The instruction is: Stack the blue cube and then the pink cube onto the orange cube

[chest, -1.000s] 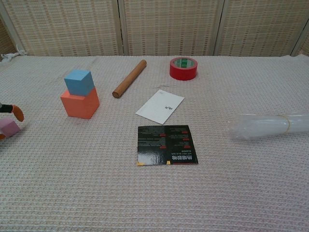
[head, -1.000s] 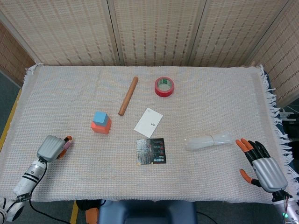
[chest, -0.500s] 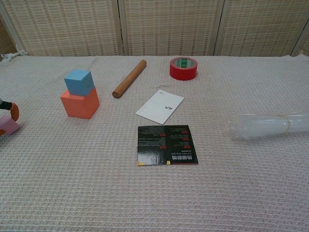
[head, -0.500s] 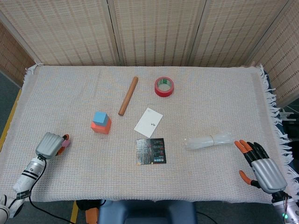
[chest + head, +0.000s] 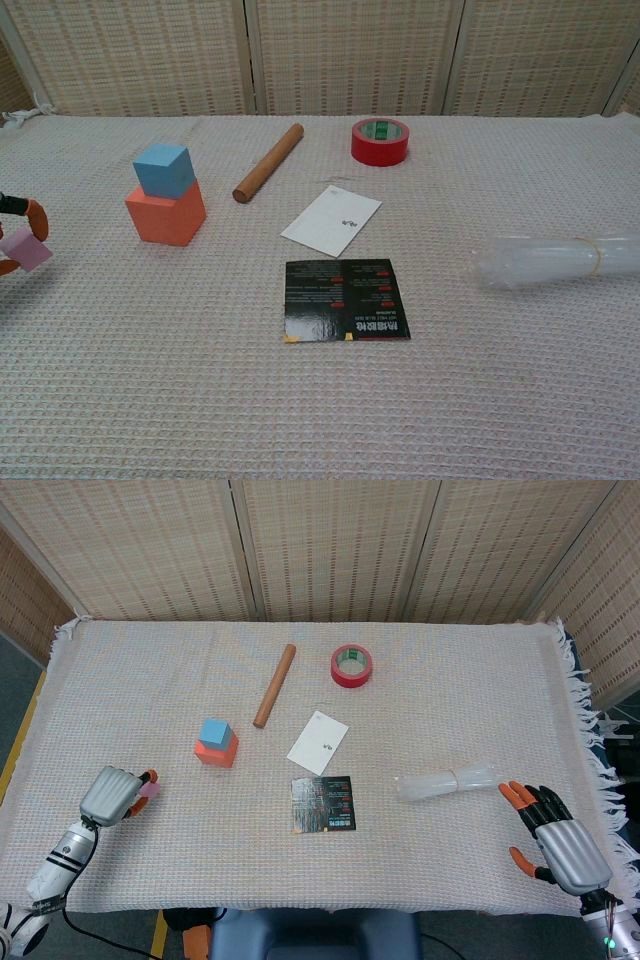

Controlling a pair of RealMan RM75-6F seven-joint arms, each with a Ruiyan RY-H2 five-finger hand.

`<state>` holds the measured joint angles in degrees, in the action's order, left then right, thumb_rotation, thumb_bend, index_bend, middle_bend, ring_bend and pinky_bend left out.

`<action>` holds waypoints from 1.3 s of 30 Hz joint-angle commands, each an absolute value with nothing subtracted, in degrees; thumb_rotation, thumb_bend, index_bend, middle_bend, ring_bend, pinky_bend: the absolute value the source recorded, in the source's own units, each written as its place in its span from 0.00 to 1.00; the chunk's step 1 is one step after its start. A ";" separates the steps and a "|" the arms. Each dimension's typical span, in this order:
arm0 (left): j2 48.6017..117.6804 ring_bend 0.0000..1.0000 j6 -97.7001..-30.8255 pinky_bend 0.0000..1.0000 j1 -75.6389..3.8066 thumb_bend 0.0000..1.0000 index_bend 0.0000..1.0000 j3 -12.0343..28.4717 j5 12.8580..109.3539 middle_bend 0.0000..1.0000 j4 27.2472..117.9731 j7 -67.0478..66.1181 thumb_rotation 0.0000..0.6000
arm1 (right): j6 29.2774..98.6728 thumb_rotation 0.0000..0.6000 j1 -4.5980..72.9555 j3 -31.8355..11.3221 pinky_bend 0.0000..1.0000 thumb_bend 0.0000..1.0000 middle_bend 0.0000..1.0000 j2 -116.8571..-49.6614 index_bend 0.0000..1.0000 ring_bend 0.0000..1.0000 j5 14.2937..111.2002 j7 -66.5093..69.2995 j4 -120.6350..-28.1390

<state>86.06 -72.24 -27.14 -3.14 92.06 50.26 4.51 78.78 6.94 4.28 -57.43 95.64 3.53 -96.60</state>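
The blue cube (image 5: 214,731) (image 5: 163,169) sits on top of the orange cube (image 5: 217,750) (image 5: 166,213) at the table's left-middle. My left hand (image 5: 113,795) (image 5: 18,235) is at the near left, well to the left of that stack, and grips the pink cube (image 5: 149,790) (image 5: 25,248) between its orange-tipped fingers. At the near right corner my right hand (image 5: 556,836) is held open above the cloth with fingers spread and nothing in it.
A brown wooden rod (image 5: 274,685) and a red tape roll (image 5: 351,665) lie behind the stack. A white card (image 5: 318,742), a black booklet (image 5: 323,803) and a clear plastic roll (image 5: 447,781) lie mid-table. The cloth's fringed edge (image 5: 590,720) runs along the right.
My left hand with the pink cube has lifted slightly and shifted a little rightward toward the stack. The right hand has crept slightly toward the near edge.
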 commanded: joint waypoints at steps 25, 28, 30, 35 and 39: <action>64.86 1.00 -71.66 1.00 -42.36 0.35 0.50 12.05 42.53 1.00 119.22 -65.95 1.00 | 80.42 1.00 7.92 6.26 0.00 0.29 0.00 -53.61 0.00 0.00 100.33 12.62 -96.12; 68.55 1.00 -74.09 1.00 -46.72 0.35 0.50 13.73 35.34 1.00 118.62 -70.93 1.00 | 82.14 1.00 7.24 5.50 0.00 0.29 0.00 -53.41 0.00 0.00 99.25 13.05 -95.98; 70.25 1.00 -75.09 1.00 -48.76 0.35 0.50 14.52 32.45 1.00 118.06 -72.51 1.00 | 83.01 1.00 6.81 5.04 0.00 0.29 0.00 -53.25 0.00 0.00 98.39 13.26 -95.93; 74.03 1.00 -76.17 1.00 -53.46 0.35 0.50 15.89 26.95 1.00 115.46 -74.68 1.00 | 84.69 1.00 5.71 3.46 0.00 0.29 0.00 -53.06 0.00 0.00 95.19 12.54 -95.99; 75.88 1.00 -76.06 1.00 -56.17 0.35 0.50 16.66 23.74 1.00 113.19 -74.90 1.00 | 84.34 1.00 5.67 3.25 0.00 0.29 0.00 -52.53 0.00 0.00 94.53 13.47 -96.03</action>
<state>75.10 -75.88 -55.27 16.15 24.67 114.03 -74.59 84.42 5.71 3.32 -52.70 94.71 13.26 -96.04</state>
